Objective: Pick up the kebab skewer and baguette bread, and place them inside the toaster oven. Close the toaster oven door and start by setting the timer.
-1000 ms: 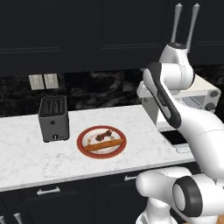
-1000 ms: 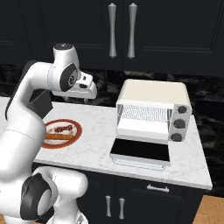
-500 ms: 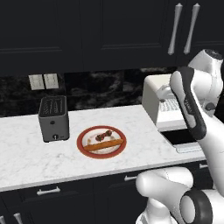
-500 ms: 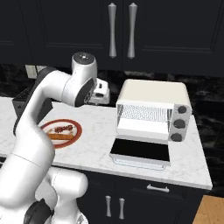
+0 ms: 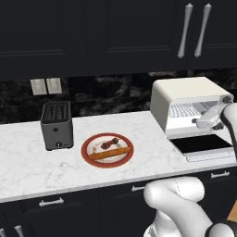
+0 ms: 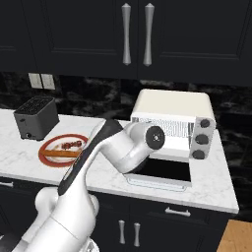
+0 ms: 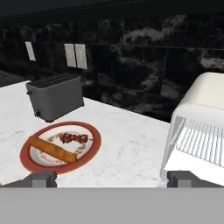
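White marble forms the tabletop (image 5: 28, 166), on which a red-rimmed plate (image 5: 107, 150) is set near the middle, closer to the front edge. The baguette bread (image 5: 109, 153) lies across the plate's near half, and the kebab skewer (image 5: 109, 143) lies just behind it on the same plate; the two are close together, and contact between them cannot be judged. A dark grey slot toaster (image 5: 56, 125) stands to the left of the plate, near the back edge, below two wall outlets (image 5: 46, 85). The toaster oven (image 6: 172, 123) occupies the right end of the tabletop, its wire rack exposed and the toaster oven door (image 6: 160, 172) folded down flat toward the front edge. The end effector (image 7: 111, 179) is seen with its fingers spread wide and nothing between them, raised above the lowered door in front of the oven's opening. In the right base view the arm crosses in front of the oven's left side.
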You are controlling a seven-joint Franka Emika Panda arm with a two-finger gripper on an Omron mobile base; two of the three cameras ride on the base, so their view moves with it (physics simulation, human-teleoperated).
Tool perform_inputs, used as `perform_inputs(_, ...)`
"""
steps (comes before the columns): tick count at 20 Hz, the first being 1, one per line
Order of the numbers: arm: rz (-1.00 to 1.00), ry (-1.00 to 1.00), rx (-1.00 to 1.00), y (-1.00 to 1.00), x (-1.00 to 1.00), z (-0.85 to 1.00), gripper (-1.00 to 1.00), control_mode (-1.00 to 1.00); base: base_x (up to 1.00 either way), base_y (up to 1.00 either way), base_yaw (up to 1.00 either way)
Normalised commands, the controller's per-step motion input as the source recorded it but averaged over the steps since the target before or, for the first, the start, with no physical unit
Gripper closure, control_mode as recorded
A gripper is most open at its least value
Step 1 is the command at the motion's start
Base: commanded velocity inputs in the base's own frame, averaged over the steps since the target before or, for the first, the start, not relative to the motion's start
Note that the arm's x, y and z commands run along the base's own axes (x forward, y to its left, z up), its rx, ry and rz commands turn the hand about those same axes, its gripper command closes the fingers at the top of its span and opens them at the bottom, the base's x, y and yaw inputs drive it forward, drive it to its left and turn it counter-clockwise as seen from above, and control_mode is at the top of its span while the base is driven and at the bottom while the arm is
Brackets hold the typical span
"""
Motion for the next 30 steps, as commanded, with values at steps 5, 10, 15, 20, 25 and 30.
perform_inputs(5,0.11,-0.28,0.07,-0.57,0.42,-0.71,-1.0,-1.0,0.0,0.0,0.0)
perform_inputs(10,0.0,-0.08,0.16,-0.44,0.67,-0.35,-1.0,-1.0,0.0,0.0,0.0)
perform_inputs(15,0.0,0.0,0.21,-0.5,0.7,0.01,-1.0,-1.0,0.0,0.0,0.0)
perform_inputs(20,0.0,0.01,0.13,-0.43,0.67,-0.01,-1.0,-1.0,0.0,0.0,0.0)
perform_inputs(25,0.0,0.03,0.01,-0.2,0.68,-0.1,-1.0,-1.0,0.0,0.0,0.0)
perform_inputs(30,0.0,0.01,0.0,-0.11,0.37,-0.22,-1.0,-1.0,0.0,0.0,0.0)
